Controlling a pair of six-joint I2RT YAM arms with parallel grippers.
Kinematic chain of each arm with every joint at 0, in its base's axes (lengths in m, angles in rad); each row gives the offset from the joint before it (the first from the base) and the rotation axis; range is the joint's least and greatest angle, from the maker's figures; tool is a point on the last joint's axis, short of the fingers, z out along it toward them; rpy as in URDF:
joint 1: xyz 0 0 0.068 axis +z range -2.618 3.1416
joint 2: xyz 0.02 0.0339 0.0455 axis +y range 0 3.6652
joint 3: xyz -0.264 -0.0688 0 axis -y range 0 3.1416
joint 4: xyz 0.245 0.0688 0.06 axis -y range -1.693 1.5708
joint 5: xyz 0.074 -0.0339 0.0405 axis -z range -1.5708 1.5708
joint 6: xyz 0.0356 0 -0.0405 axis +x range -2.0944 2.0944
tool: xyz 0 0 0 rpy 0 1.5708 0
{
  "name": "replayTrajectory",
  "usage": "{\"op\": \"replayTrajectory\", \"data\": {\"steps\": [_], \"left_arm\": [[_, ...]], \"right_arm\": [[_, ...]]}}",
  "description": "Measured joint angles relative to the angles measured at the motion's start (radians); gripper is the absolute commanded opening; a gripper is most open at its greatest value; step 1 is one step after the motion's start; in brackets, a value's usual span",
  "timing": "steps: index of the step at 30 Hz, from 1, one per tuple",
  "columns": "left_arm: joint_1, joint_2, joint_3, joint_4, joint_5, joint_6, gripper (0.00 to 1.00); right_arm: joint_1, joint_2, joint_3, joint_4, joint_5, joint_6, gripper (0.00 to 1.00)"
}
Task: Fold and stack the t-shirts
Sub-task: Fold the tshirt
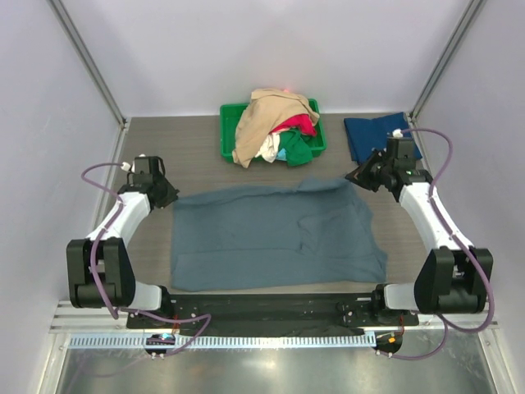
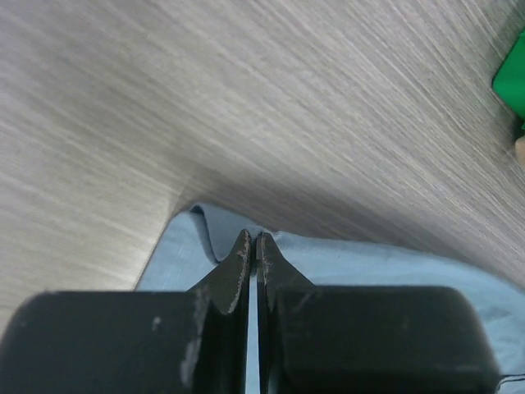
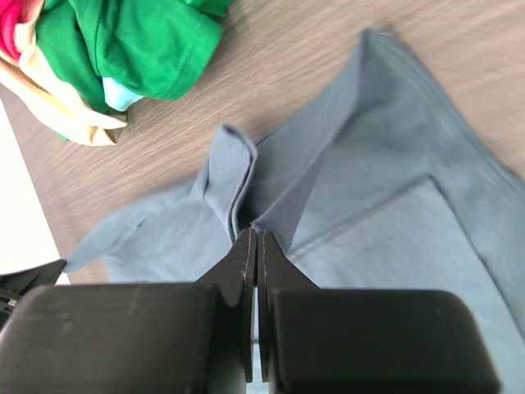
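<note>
1. The grey-blue t-shirt (image 1: 275, 242) lies spread on the table (image 1: 164, 148), between the two arms; its surface is mostly flat, with a few creases towards the right side.
2. The left gripper (image 1: 170, 197) sits at the far-left corner of this shirt; its jaws are together, tips over the hem (the left wrist view does not show whether cloth is caught between them).
3. The right gripper (image 1: 354, 175) sits at the far-right corner of the same shirt; its jaws are clamped on a pinch of the cloth, which rises in a tented fold to the tips.
4. The green bin (image 1: 228, 123) stands at the far side of the table, beyond the spread shirt; it holds a loose heap.
5. In that heap, the tan t-shirt (image 1: 267, 111) lies on top and hangs over the near-left rim; the red t-shirt (image 1: 299, 123) and the green t-shirt (image 1: 297, 150) lie to its right.
6. The navy t-shirt (image 1: 369, 135) lies flat at the far right, just right of the bin and beyond the right gripper.
</note>
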Motion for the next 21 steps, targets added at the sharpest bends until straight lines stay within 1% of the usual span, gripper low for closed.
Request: {"op": "replayTrajectory", "data": {"steps": [7, 14, 21], "left_arm": [[-0.001, -0.063, -0.051, 0.001, -0.027, -0.017, 0.00], [-0.002, -0.088, -0.080, 0.001, -0.045, -0.025, 0.00], [-0.002, -0.130, -0.123, 0.001, -0.056, -0.047, 0.00]], "right_arm": [[-0.061, -0.174, -0.111, -0.034, 0.029, 0.000, 0.01], [-0.073, -0.269, -0.188, -0.079, 0.035, 0.000, 0.01], [-0.073, -0.371, -0.223, -0.136, 0.061, -0.003, 0.01]]}}
